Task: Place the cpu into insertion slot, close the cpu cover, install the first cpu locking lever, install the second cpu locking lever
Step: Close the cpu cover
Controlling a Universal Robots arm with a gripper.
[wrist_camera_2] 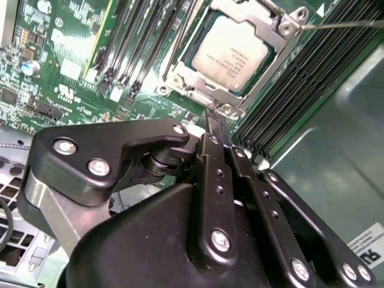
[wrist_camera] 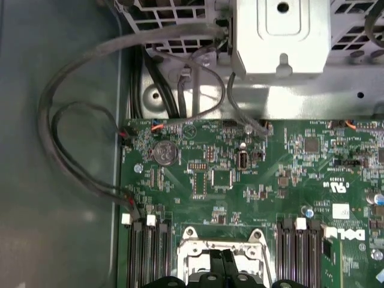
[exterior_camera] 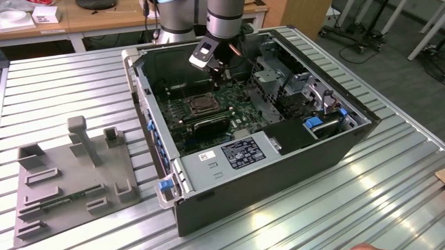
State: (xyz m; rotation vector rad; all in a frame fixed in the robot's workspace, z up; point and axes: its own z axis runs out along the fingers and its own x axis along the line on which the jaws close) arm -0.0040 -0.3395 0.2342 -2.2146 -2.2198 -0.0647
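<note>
- The cpu (wrist_camera_2: 234,51) lies flat and square in the insertion slot (exterior_camera: 201,103) with its pale top facing up. The placing step looks done.
- The cpu cover (wrist_camera_2: 267,24) is folded down around it. The cut-out centre leaves the chip's top bare while the silvery frame bears on its edges, which is what keeps the chip seated.
- A thin locking lever (wrist_camera_2: 342,24) runs out from one corner of the cover, over the black memory slots (wrist_camera_2: 312,78). Whether it is hooked under its catch I cannot tell.
- The gripper (wrist_camera_2: 214,117) hovers just beside the socket's edge, above the board, and as far as shows it is not touching the cover. Its fingers are pressed together with nothing between them and form one narrow tip. I judge that shape suited to nudging a slender lever rather than grasping.
- The green motherboard (wrist_camera: 228,180) faces up because the computer case (exterior_camera: 278,172) lies open on its side on the ribbed metal table (exterior_camera: 375,208). This lets the arm reach in from above.
- Grey cables (wrist_camera: 60,138) loop along the case floor, well apart from the socket and out of the gripper's way.
- A grey holder tray (exterior_camera: 70,182) sits on the table toward the exterior view's left, close beside the case.
</note>
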